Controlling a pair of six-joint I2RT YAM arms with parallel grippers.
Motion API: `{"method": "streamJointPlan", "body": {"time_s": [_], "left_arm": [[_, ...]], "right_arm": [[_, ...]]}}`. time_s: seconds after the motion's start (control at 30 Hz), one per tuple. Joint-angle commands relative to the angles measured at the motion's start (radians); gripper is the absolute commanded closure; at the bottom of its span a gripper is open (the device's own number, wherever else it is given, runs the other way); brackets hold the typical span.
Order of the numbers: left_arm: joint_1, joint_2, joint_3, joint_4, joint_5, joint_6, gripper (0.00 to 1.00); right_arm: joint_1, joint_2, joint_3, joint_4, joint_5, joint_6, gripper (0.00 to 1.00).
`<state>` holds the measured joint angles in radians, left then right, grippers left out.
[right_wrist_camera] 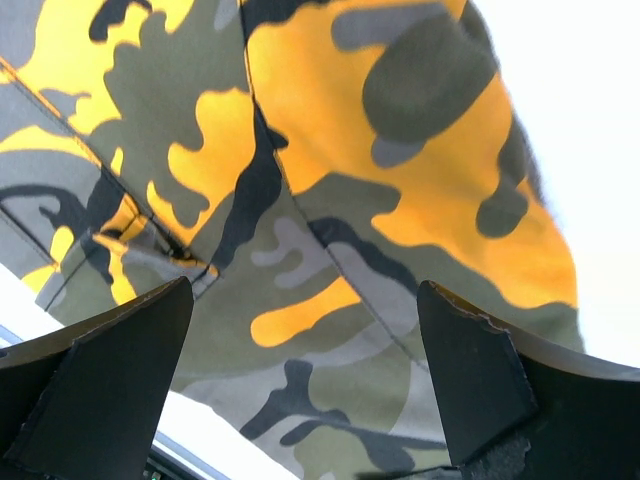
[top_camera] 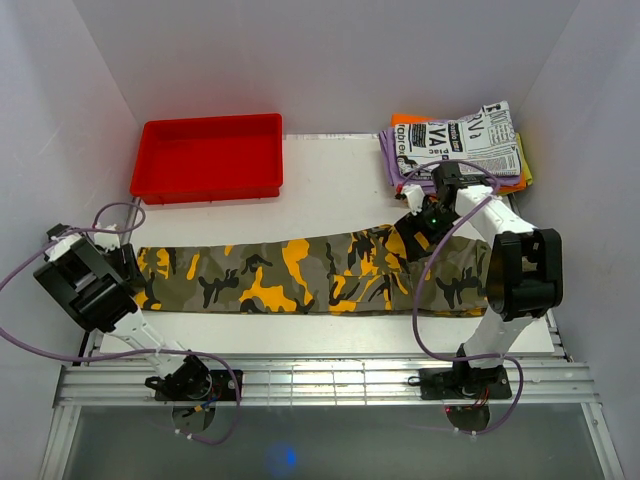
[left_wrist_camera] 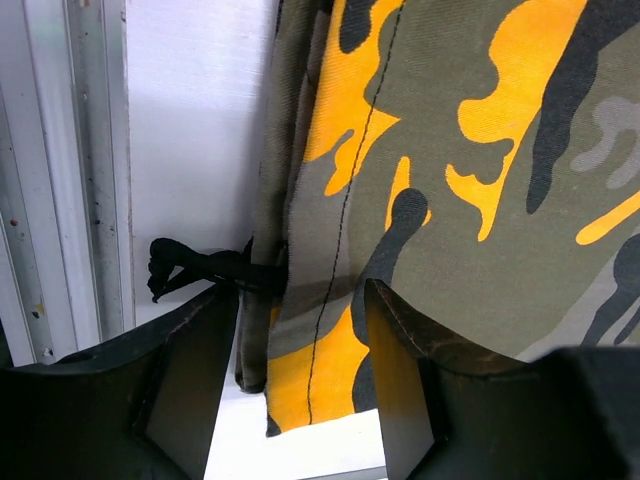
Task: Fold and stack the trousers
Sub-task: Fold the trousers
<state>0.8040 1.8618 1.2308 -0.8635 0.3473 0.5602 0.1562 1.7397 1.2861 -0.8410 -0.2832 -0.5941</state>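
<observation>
Judging from the present layout, the task is at an early stage. The trousers (top_camera: 300, 275) lie flat and at full length across the surface (top_camera: 340, 185), running from its left side to its right side, near the front edge. The legs appear to be laid one over the other, forming a single long band. On that basis the lengthwise fold is judged done, though the lower layers cannot be checked. No crosswise fold is visible.

The left claw (left_wrist_camera: 300, 292) sits at the left end of the band. Its fingers stand moderately apart, straddling the corner of the cloth beside a black cord (left_wrist_camera: 200, 268). No grip on the cloth is evident. The right claw (right_wrist_camera: 305, 290) hovers over the right end with its fingers wide apart, holding nothing. Camouflage cloth fills the view beneath it.

Steps judged to be left:
1. Grasp the ends of the band.
2. Fold the band crosswise until it is short enough to stack.
3. Move the folded trousers to the pile at the back right, where a newspaper-print garment (top_camera: 465, 140) tops purple and orange ones.

The pile lies near the right end of the trousers but apart from it. A red tray (top_camera: 205, 192) stands at the back left, apart from the cloth, with no evident part in the task.
</observation>
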Motion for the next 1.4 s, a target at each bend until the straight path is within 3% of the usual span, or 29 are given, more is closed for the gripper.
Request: {"method": "streamJointPlan", "body": {"time_s": [0.0, 0.07, 0.2, 0.33, 0.37, 0.67, 0.87, 0.97, 1.07, 1.2, 1.27, 1.3, 1.37], "left_arm": [[-0.017, 0.013, -0.080, 0.087, -0.044, 0.007, 0.35], [-0.020, 0.013, -0.093, 0.098, -0.036, 0.000, 0.36], [-0.020, 0.014, -0.093, 0.103, 0.013, -0.051, 0.57], [-0.020, 0.027, 0.004, 0.048, 0.085, -0.083, 0.95], [-0.020, 0.027, 0.028, 0.026, 0.090, -0.088, 0.99], [0.037, 0.040, 0.467, -0.178, 0.081, -0.002, 1.00], [0.037, -0.007, 0.598, -0.249, 0.002, 0.105, 1.00], [0.018, -0.058, 0.611, -0.298, 0.057, 0.139, 1.00], [-0.104, -0.105, 0.610, -0.408, 0.130, 0.178, 1.00], [-0.345, -0.232, 0.538, -0.411, 0.226, 0.003, 1.00], [-0.414, -0.268, 0.464, -0.399, 0.324, -0.060, 1.00], [-0.487, -0.300, 0.431, -0.335, 0.326, -0.185, 1.00], [-0.555, -0.325, 0.333, -0.272, 0.300, -0.296, 1.00]], "right_arm": [[-0.007, -0.046, 0.018, -0.085, -0.016, -0.033, 0.02], [-0.007, -0.055, -0.007, -0.095, -0.020, -0.038, 0.03], [-0.007, -0.074, -0.044, -0.107, -0.027, -0.047, 0.04], [-0.007, -0.088, -0.051, -0.119, -0.022, -0.053, 0.05], [-0.007, -0.086, -0.050, -0.124, -0.025, -0.055, 0.07], [-0.009, -0.094, -0.057, -0.139, -0.073, -0.059, 0.12], [-0.020, -0.124, -0.100, -0.182, -0.091, -0.087, 0.14], [-0.029, -0.154, -0.137, -0.182, -0.085, -0.107, 0.14], [-0.041, -0.155, -0.148, -0.179, -0.088, -0.110, 0.15], [-0.078, -0.146, -0.159, -0.181, -0.076, -0.104, 0.18], [-0.110, -0.146, -0.162, -0.179, -0.067, -0.107, 0.19], [-0.125, -0.140, -0.162, -0.179, -0.062, -0.105, 0.20], [-0.133, -0.134, -0.157, -0.179, -0.050, -0.098, 0.21]]}}
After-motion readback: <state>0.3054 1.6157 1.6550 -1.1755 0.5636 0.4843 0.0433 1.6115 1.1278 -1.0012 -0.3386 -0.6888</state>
